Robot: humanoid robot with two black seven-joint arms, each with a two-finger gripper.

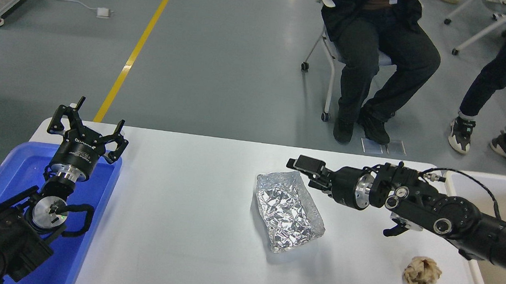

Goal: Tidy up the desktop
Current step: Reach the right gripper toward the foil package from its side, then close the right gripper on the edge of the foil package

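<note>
— From the head view, where does it all sit?

— The desktop (190, 228) fills the lower middle. A foil tray (287, 211) lies near its centre, long side running from about 11 to 5 o'clock. A crumpled paper ball (422, 271) rests well apart from it, out toward 4 o'clock. The blue plastic tray (16, 176) hangs off the desk's 9 o'clock edge and a beige bin (500, 200) stands at 3 o'clock.

— And the arms?

— The left gripper (87, 130) hovers over the blue tray, fingers spread wide, holding nothing. The right gripper (302, 164) reaches in from 3 o'clock, its tip just beside the foil tray's far corner. It's side-on from here; I cannot tell whether the fingers are apart or pressed together.

— How would that foil tray handle?

— Light and flimsy, I'd judge. Thin, creased foil dents under a firm squeeze and is slick too. I'd pinch one upright wall near a corner, where the fold stiffens it. The paper ball looks soft and featherweight; a plain pinch across its middle should do.
</note>
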